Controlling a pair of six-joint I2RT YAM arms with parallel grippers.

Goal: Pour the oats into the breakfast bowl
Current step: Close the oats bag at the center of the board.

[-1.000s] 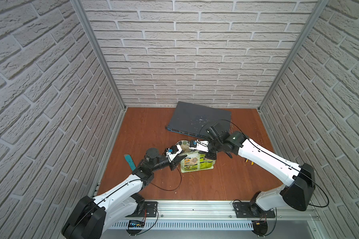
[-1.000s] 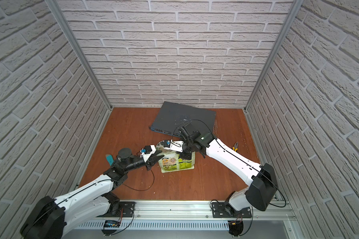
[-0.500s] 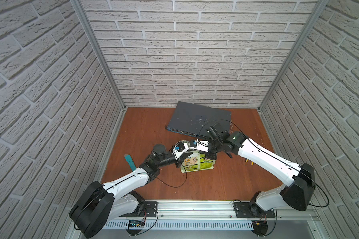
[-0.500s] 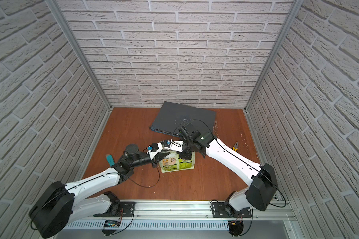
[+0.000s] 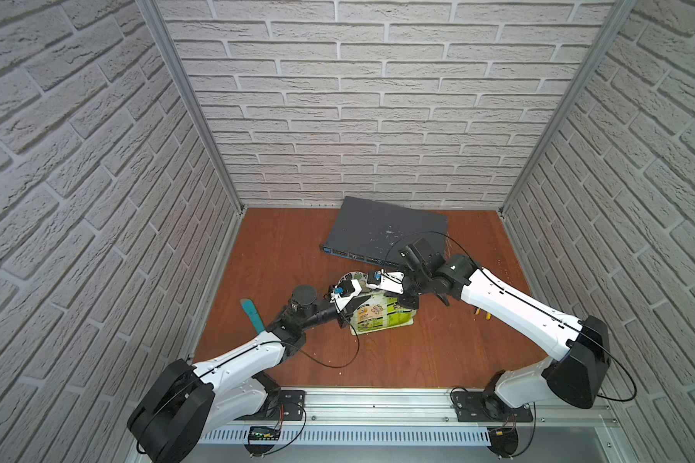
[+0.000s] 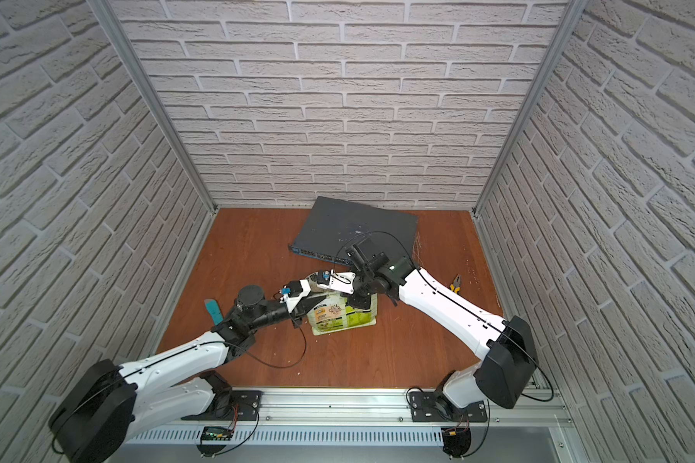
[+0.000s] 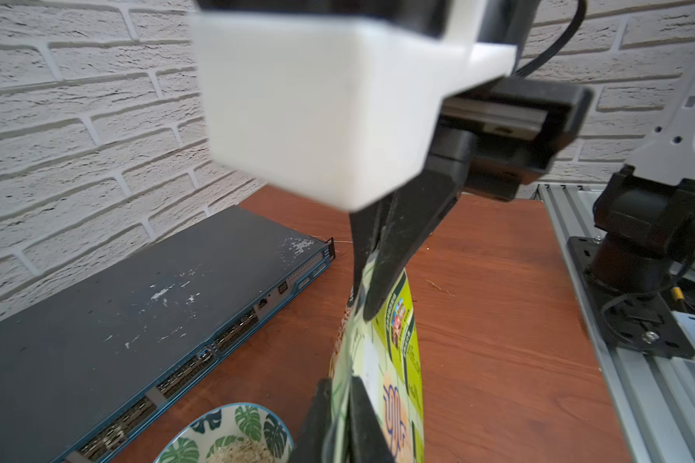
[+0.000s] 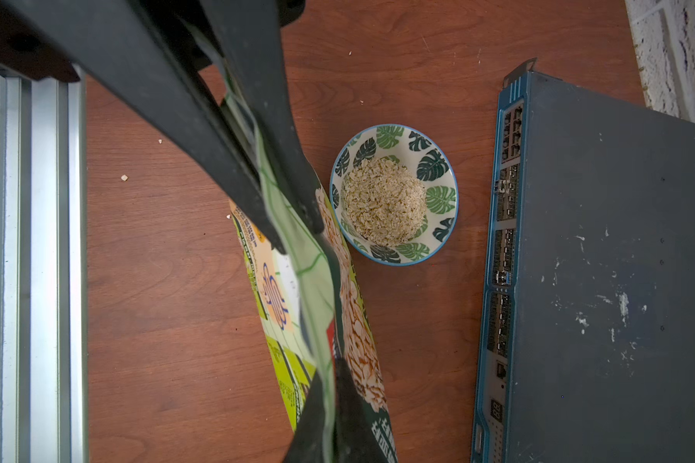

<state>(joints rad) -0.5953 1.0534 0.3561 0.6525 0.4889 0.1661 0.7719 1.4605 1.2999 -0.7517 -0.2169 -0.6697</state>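
A heap of oats (image 8: 384, 200) is already held in the breakfast bowl (image 8: 438, 168) on the desk (image 8: 157, 260), just beside the upright pouch (image 8: 281, 288), whose top is clamped by the right pincer (image 8: 297, 236) and the left pincer (image 7: 340, 405), so little but release is judged left.

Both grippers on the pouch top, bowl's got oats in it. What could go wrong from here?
1. The left gripper and right gripper pinch only the top edge of the pouch. Once let go, it might flop toward the bowl close beside it and spill.
2. The oats already sit heaped. Another pour could scatter flakes into the ports of the network switch next to the bowl.
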